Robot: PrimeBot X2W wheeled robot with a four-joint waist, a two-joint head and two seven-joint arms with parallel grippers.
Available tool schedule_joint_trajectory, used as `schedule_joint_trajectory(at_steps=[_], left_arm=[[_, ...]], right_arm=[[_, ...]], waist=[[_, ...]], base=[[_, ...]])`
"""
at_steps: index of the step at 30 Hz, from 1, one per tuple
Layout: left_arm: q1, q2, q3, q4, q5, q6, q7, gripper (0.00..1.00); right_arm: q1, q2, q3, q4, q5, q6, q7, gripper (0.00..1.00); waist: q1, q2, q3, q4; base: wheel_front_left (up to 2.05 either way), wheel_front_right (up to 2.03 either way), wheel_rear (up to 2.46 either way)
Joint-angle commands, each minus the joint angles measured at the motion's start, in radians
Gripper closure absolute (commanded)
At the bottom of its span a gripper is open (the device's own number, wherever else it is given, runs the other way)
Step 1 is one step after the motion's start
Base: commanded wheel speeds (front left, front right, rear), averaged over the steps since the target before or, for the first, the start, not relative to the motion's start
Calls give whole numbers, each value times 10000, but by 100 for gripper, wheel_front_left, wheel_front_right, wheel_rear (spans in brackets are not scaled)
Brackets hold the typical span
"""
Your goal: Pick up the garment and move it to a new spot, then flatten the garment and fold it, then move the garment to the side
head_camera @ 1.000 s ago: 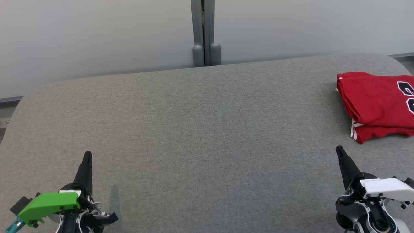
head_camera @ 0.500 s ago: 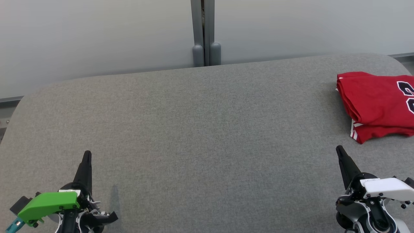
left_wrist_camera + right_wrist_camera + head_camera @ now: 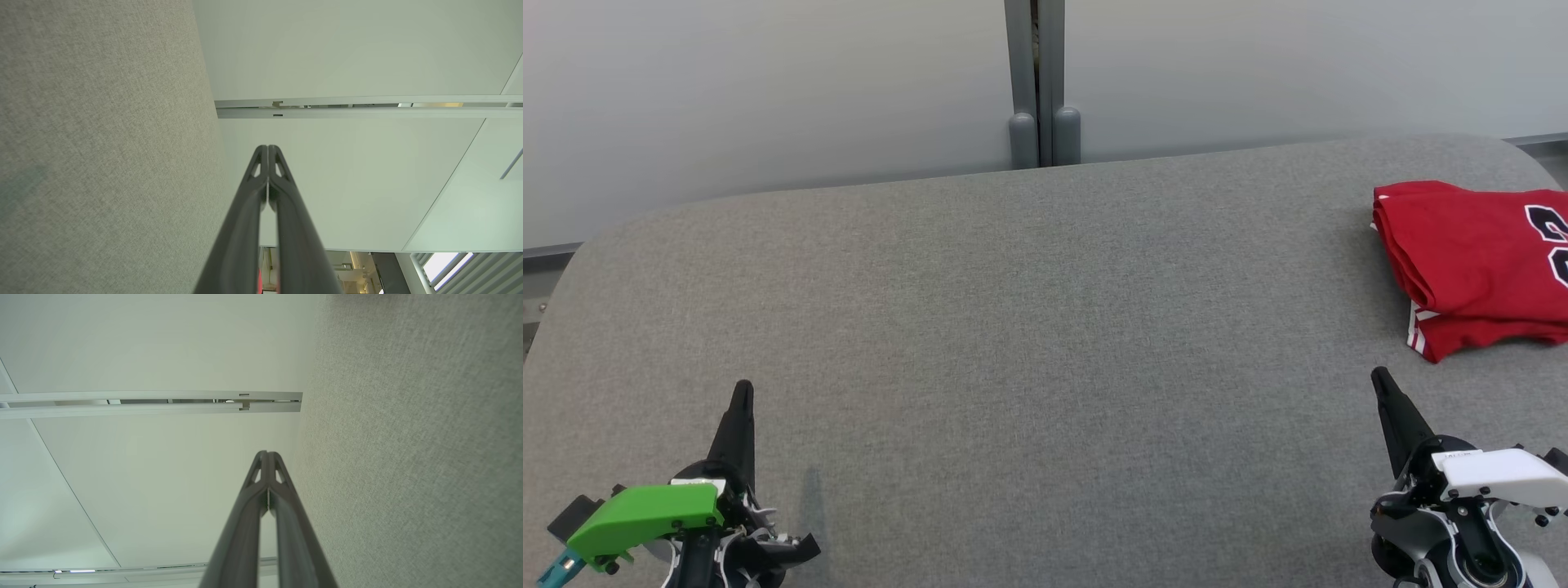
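Head view: a wide grey cloth-covered table [image 3: 1045, 327] stretches out in front of pale wall panels [image 3: 768, 98]. On its right side lies the red garment [image 3: 1462, 261], folded, with white trim and dark numerals, cut off by the picture's edge. The left gripper [image 3: 742, 390] and right gripper [image 3: 1379, 377] sit low at the near corners, fingers clenched together on nothing, neither touching the garment.
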Motion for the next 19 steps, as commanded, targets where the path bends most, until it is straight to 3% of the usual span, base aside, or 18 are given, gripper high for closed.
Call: schedule_joint_trajectory(at_steps=[1, 19], left_arm=[[-120, 28, 37, -11, 10, -67, 10, 100], [-121, 19, 46, -10, 24, -65, 23, 100]], right_arm=[[-89, -52, -22, -36, 34, -3, 34, 100], [-89, -52, -21, -36, 34, -3, 33, 100]], waist=[[0, 0, 0, 0], [0, 0, 0, 0]], base=[[0, 0, 0], [0, 0, 0]])
